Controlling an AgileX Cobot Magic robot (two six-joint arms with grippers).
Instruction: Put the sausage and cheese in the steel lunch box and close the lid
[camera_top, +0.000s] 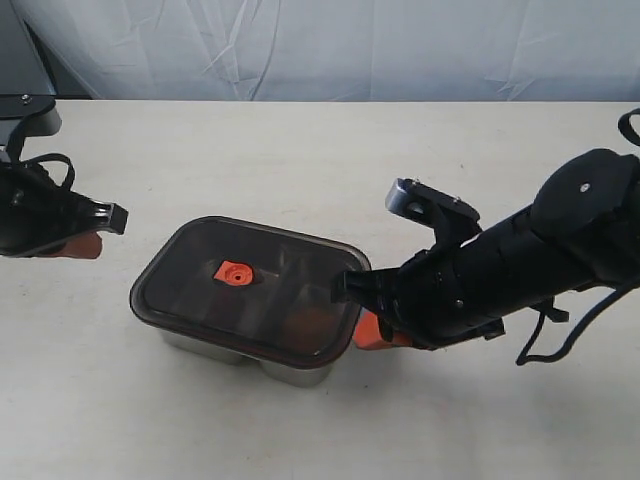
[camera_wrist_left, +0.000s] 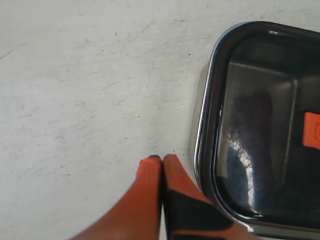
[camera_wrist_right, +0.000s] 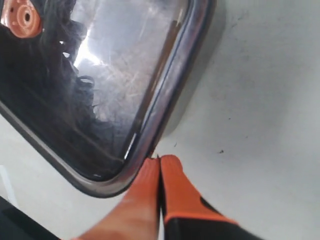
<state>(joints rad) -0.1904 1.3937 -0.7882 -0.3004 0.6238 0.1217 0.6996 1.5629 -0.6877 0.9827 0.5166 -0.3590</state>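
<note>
Scuffed white table (camera_top: 300, 150); smoky lid (camera_top: 200, 285) covers shiny steel lunch box (camera_top: 292, 373) (left gripper (camera_wrist_left: 161, 158), right gripper (camera_wrist_right: 159, 159) pressed together).

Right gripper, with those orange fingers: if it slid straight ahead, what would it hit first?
The lid, at its rim atop the steel lunch box; the shut fingers look nearly touching it.

so the table (camera_top: 300, 150) is a plain off-white top with faint scuffs and dark specks. sitting straight on it, roughly mid-table, is the steel lunch box (camera_top: 295, 373), flat on its base.
</note>
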